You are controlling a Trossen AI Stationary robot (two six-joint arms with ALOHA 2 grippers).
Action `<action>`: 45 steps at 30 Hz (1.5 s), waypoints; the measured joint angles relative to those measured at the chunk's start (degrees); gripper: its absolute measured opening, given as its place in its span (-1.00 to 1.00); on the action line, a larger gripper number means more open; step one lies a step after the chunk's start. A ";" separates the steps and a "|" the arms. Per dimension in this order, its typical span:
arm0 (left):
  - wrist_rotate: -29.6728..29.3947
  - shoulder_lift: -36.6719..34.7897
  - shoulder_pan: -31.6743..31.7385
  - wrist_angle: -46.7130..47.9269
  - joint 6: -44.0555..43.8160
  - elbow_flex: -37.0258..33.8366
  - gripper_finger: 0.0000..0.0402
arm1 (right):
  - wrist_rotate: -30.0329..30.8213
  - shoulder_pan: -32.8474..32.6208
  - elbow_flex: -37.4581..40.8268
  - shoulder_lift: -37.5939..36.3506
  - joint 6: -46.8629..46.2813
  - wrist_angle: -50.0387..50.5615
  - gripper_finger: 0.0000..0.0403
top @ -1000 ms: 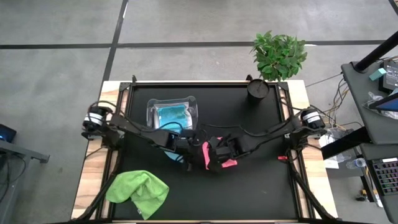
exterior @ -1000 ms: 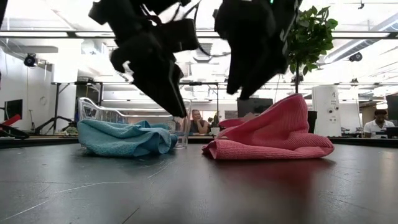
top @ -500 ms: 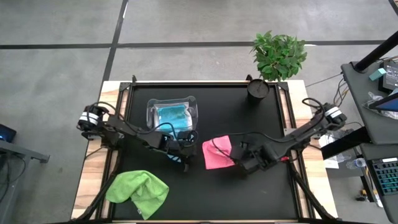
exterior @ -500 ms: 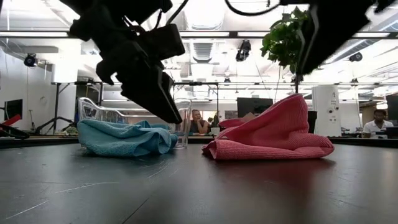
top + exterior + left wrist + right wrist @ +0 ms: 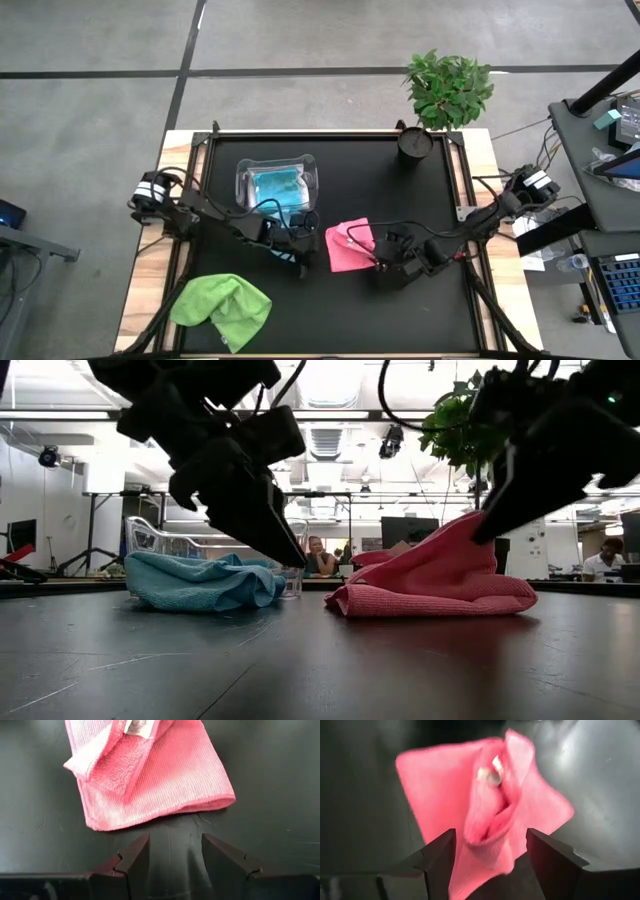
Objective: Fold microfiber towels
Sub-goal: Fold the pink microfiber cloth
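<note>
So the black tabletop [image 5: 420, 200] has the pink towel [image 5: 347, 246] sitting roughly in the middle, half folded, with a raised ridge of cloth bunched along it and a small white tag [image 5: 137, 727] showing on that ridge. From above its longer side runs more or less front-to-back across the tabletop, tilted a bit, and in the low view it humps up higher toward the right arm's side.

The right gripper [image 5: 383, 268] hangs just beside the towel's edge on the right, fingers spread and holding nothing. The left gripper [image 5: 298, 258] sits near the other side, also spread and empty, with bare tabletop between its fingers [image 5: 135, 857] and the towel's hem.

My take: the step in hand looks like flattening or finishing the fold. I'd grab the loose ridge at a corner rather than mid-cloth, pinch both layers, then drag it flat along the long side so the edges line up. Microfiber grips itself, so lift before pulling.

Other stuff: the lime green towel [image 5: 222, 308] is crumpled at the front left corner, and a light blue towel [image 5: 205, 581] lies by the clear tub [image 5: 278, 180], which holds more blue cloth.
</note>
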State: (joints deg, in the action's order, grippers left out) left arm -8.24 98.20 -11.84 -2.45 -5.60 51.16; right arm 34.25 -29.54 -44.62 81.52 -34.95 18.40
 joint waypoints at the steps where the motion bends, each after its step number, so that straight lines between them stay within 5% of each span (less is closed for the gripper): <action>1: 0.01 0.35 0.00 -0.14 -0.01 -0.01 -0.19 | 0.78 0.02 0.02 -0.02 0.33 -0.49 0.14; 8: 0.03 2.94 0.00 -3.15 0.00 -0.07 -0.19 | 1.73 0.02 0.02 -0.04 1.10 -2.98 0.03; 20: 0.23 2.99 0.02 -5.12 -0.01 -0.60 -0.19 | 0.63 0.04 0.04 -0.03 0.43 -7.79 -0.90; 45: -2.11 2.94 0.13 -7.23 0.16 -1.08 -0.19 | -5.38 2.58 0.04 12.18 -0.10 -34.77 -0.95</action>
State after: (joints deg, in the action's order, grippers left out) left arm -10.35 101.14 -11.70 -9.68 -5.43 50.07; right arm 28.87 -26.95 -44.58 93.70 -35.05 -16.37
